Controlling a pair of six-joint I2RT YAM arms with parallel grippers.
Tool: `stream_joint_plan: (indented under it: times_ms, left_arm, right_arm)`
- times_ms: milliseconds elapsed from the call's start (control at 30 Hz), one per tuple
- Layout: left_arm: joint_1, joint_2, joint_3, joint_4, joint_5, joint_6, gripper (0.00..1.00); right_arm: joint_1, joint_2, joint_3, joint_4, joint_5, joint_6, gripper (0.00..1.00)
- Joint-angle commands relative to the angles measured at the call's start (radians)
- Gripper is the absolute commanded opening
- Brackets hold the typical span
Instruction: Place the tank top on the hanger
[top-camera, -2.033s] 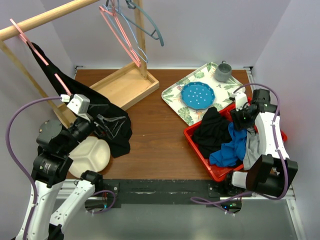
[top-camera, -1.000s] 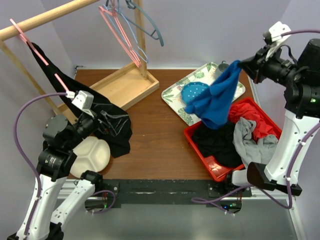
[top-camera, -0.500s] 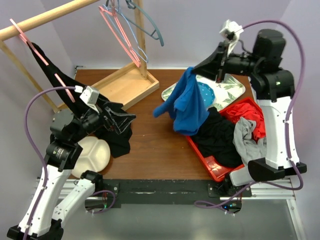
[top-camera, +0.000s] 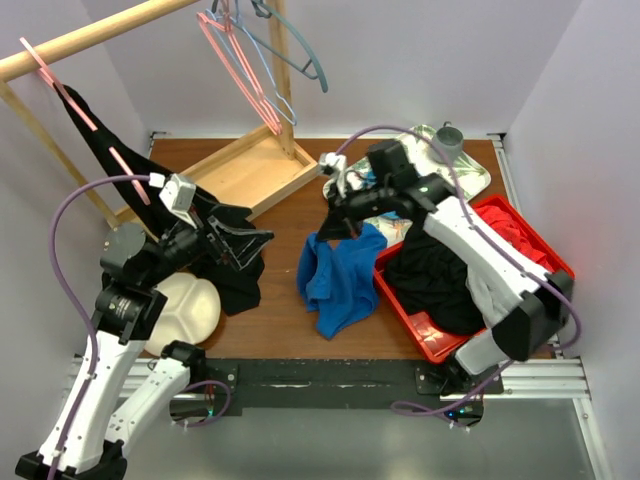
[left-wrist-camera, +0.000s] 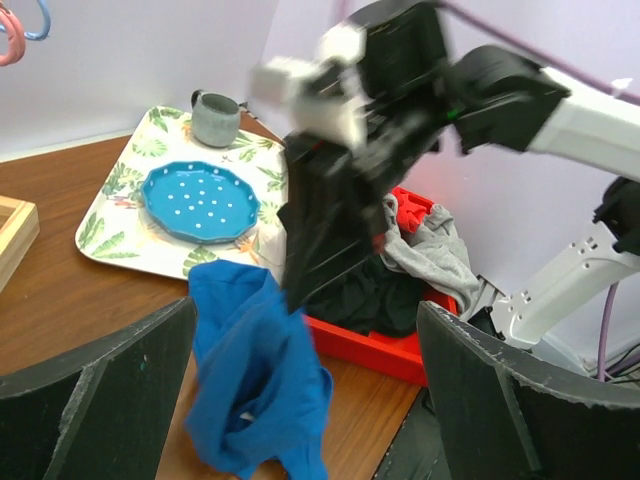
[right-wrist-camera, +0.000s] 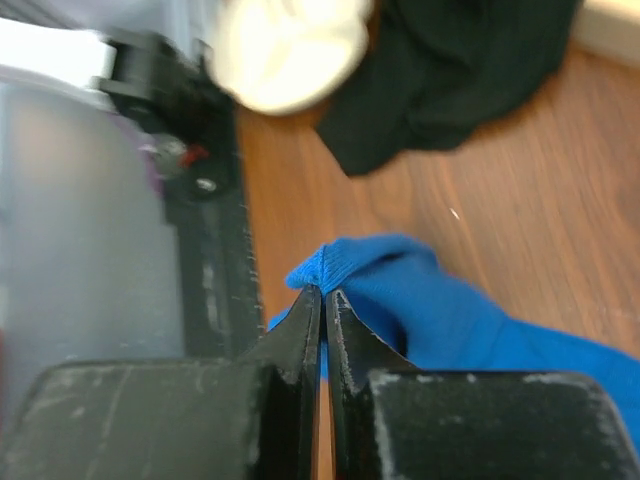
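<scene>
Tank top (top-camera: 338, 280) is pinched by the shut right pincer (top-camera: 336, 226) and hangs down to the tabletop (top-camera: 290, 200). Left pincer (top-camera: 250, 240) is spread wide. Laying out seems begun; next, the pink hanger (top-camera: 243, 80) probably must be fetched.

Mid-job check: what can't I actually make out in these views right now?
- Tank top: bunched up below the right gripper in the top view, so the straps and neck opening cannot be told apart. It is motion-blurred in the left wrist view.
- Right gripper: shut on a blue fold. In the top view its fingertips are too dark to pick out.
- Pink hanger: the hook is cut off by the top view's upper edge.
</scene>
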Motion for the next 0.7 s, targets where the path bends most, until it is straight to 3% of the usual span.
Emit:
stream_joint_plan:
  times_ms: [0, 100, 133, 233, 333, 400, 433, 500, 667]
  left_arm:
    - [-0.003, -0.008, -0.013, -0.047, -0.003, 0.017, 0.96]
    - [-0.003, -0.008, -0.03, -0.113, 0.002, 0.033, 0.94]
    - [-0.003, -0.008, -0.039, -0.12, 0.006, 0.03, 0.94]
    - [-0.003, -0.019, -0.091, -0.121, 0.045, 0.008, 0.93]
    - [-0.011, -0.021, -0.14, -0.116, 0.063, 0.001, 0.91]
    - [-0.019, -0.011, -0.157, -0.125, 0.056, 0.008, 0.9]
    - [-0.031, 0.001, -0.161, -0.131, 0.045, 0.013, 0.9]
    - [-0.052, 0.019, -0.156, -0.16, 0.01, 0.039, 0.89]
    - [-0.152, 0.084, -0.144, -0.258, -0.182, 0.1, 0.88]
  right_arm:
    - [0.02, 0.096, -0.014, 0.134, 0.225, -0.004, 0.14]
    - [0.018, 0.152, 0.029, 0.065, 0.3, -0.066, 0.46]
    - [0.017, 0.15, 0.03, 0.053, 0.317, -0.092, 0.61]
    - [0.0, 0.078, -0.029, 0.046, 0.332, -0.196, 0.81]
    - [-0.021, -0.026, -0.121, -0.01, 0.213, -0.316, 0.85]
    - [-0.021, -0.101, -0.211, -0.115, 0.133, -0.529, 0.85]
    - [-0.017, -0.127, -0.248, -0.15, 0.019, -0.673, 0.85]
    - [0.004, -0.181, -0.36, -0.219, -0.057, -0.813, 0.84]
    - [0.136, -0.18, -0.479, -0.155, 0.068, -0.901, 0.84]
